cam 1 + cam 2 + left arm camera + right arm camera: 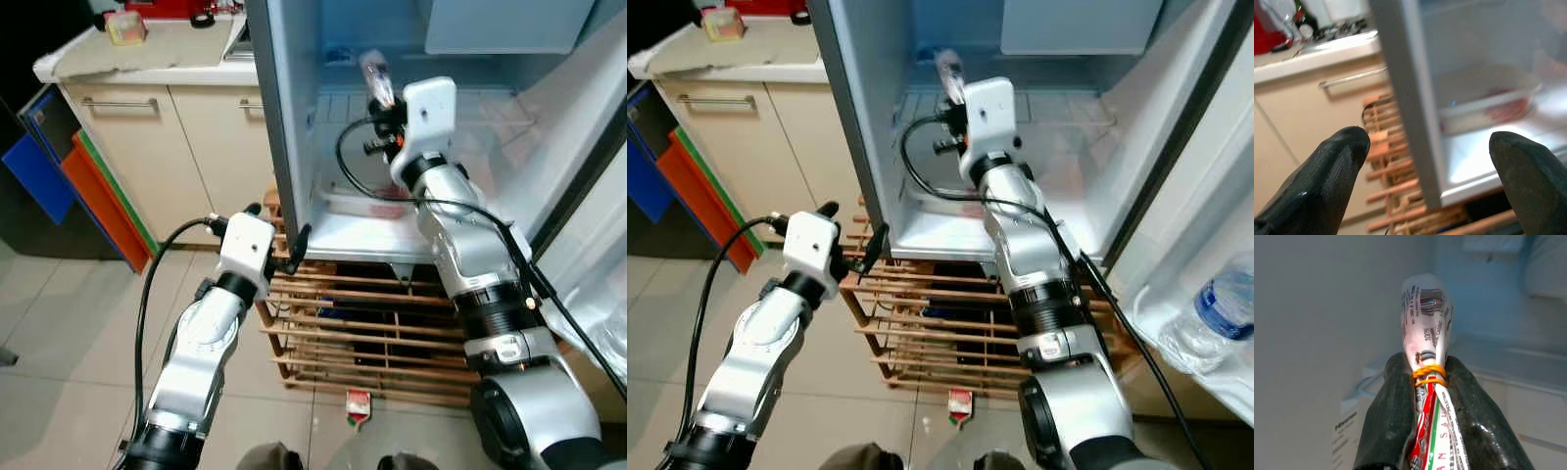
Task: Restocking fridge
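reaching right gripper point(1426, 396) gripping packet point(1426, 323)

Seen from the head, two eyes looking forward and down into the open pale-blue fridge point(294, 117), the slatted wooden crate rack point(362, 323) below it and the beige cabinet with cream tabletop point(147, 59) at the left; same scene in both, shifted slightly sideways. From the left wrist, looking along black fingers point(1322, 181) close to the fridge's grey edge point(1410, 98), toward a clear plastic tray point(1488, 98) also visible from the head. From the right wrist, very close, facing the fridge's pale interior wall point(1312, 323).
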Robot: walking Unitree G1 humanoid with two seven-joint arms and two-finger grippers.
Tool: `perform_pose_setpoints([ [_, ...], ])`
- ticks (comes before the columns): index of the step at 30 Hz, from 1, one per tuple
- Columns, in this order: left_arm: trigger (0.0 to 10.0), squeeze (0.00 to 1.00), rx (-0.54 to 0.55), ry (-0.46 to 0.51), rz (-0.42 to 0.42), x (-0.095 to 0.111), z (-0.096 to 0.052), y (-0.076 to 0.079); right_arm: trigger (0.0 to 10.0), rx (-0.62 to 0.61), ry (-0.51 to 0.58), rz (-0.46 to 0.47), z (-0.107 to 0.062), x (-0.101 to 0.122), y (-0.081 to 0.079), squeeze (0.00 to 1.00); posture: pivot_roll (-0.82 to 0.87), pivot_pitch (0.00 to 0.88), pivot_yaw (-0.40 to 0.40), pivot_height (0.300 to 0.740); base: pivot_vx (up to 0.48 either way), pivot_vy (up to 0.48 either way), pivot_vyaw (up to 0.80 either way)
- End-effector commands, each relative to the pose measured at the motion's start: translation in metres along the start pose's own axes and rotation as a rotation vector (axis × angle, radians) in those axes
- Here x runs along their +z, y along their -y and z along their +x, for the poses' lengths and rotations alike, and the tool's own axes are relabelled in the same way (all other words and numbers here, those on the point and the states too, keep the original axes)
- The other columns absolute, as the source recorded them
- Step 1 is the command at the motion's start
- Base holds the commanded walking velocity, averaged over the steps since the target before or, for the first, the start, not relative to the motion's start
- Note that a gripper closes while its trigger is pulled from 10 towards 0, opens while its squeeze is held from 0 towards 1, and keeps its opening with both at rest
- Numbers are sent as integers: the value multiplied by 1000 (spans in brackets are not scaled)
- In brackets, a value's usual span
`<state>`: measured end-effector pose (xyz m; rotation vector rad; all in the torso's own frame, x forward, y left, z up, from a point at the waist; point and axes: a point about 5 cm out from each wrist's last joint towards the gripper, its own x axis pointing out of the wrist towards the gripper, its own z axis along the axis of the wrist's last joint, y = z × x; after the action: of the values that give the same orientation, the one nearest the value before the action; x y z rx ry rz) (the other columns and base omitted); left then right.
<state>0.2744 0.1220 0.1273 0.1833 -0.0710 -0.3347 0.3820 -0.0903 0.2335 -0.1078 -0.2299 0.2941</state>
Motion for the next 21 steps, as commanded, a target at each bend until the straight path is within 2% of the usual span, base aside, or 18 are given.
perform_pose_setpoints([
  [1,10000,0,7,2,17,5,-3,-4,0,5,15,-5,4,3,-3,145,224,170,89,740,0,0,0],
  [8,10000,0,7,-69,46,3,-33,-13,0,-64,27,-64,30,19,2,145,311,217,110,740,0,0,0],
  [12,10000,0,7,-91,56,2,-40,-15,0,-92,24,-80,35,23,8,110,326,221,111,740,0,0,0],
  [13,10000,0,10,-106,58,2,-45,-16,0,-115,24,-98,38,27,13,0,343,225,112,740,0,0,0],
  [21,10000,0,14,-152,54,4,-63,-15,0,-196,78,-196,49,56,31,0,375,240,114,740,0,0,0],
])
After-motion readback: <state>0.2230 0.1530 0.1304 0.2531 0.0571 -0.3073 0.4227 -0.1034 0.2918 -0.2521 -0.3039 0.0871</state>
